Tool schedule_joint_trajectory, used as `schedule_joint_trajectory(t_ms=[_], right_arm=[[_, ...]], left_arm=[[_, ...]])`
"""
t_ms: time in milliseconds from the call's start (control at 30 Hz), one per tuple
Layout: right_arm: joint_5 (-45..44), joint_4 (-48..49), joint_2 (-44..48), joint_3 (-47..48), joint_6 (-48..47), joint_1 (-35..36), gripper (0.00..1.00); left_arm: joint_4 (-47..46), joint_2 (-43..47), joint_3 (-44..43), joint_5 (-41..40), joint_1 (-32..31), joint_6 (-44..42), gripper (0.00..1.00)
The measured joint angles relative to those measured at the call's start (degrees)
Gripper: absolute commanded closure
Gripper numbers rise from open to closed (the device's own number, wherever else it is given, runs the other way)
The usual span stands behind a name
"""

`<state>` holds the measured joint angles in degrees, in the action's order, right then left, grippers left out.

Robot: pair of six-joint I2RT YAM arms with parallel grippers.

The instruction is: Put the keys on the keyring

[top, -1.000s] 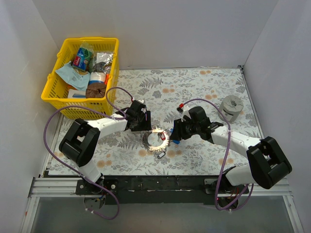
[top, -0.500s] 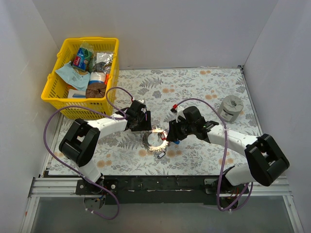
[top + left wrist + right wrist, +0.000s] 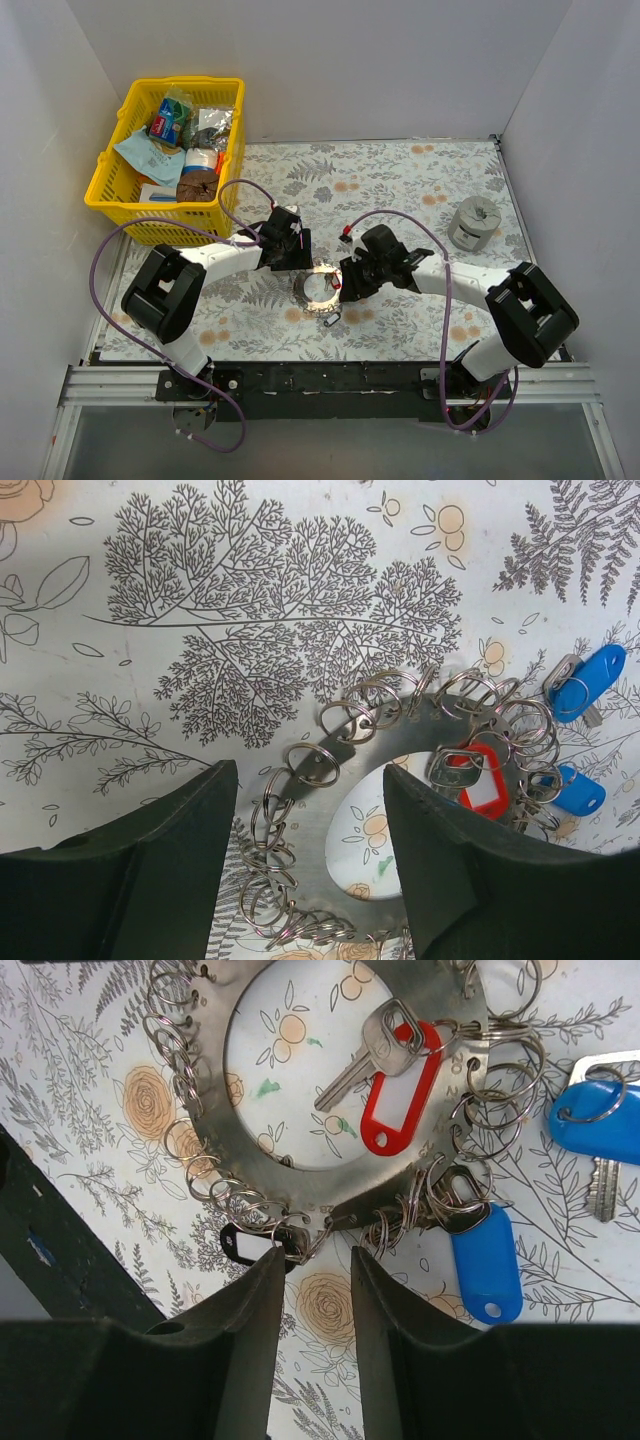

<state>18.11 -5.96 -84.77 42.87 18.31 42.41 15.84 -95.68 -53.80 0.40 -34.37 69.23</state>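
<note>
Flat on the patterned table (image 3: 400,180), dead centre: the keyring (image 3: 322,291), rimmed all round with little split rings. Parked at its 11 o'clock, the left gripper (image 3: 308,778), spread wide and straddling the rim on that side, gripping nothing. Placed there, probably, to stop the ring sliding. In from 3 o'clock, the right gripper (image 3: 318,1256), drawn to a slim gap with nothing seen between, nose low over the rim.

Now the tally, by the right wrist view. Red-tagged key (image 3: 395,1075) at 3 to 4 o'clock, lying inside the hole, looking hooked on. One blue-tagged key (image 3: 485,1250) splayed outward at 5 o'clock, apparently threaded too. Second blue-tagged key (image 3: 600,1125) at 3 o'clock, just beside the rim, carrying its own small loop and seemingly loose. Likely next target, that one. Small black tag (image 3: 243,1245) at 7 o'clock: likely part of the job.
</note>
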Motion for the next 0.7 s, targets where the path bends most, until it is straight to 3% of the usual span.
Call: schedule_joint_trajectory(t_ms=[333, 433, 633, 700], right_arm=[[0.11, -0.28, -3.43, 0.92, 1.11, 0.83, 0.63], [0.26, -0.31, -4.17, 0.96, 1.31, 1.05, 0.69], [0.26, -0.33, -4.94, 0.96, 1.33, 1.29, 0.95], [0.24, -0.33, -4.94, 0.96, 1.18, 1.29, 0.99]], left_arm=[[-0.07, 0.04, 0.35, 0.35, 0.02, -0.02, 0.40], [0.02, 0.33, 0.57, 0.37, 0.00, -0.02, 0.40], [0.00, 0.48, 0.63, 0.42, 0.00, -0.02, 0.40], [-0.02, 0.63, 0.72, 0.42, 0.00, -0.02, 0.40]])
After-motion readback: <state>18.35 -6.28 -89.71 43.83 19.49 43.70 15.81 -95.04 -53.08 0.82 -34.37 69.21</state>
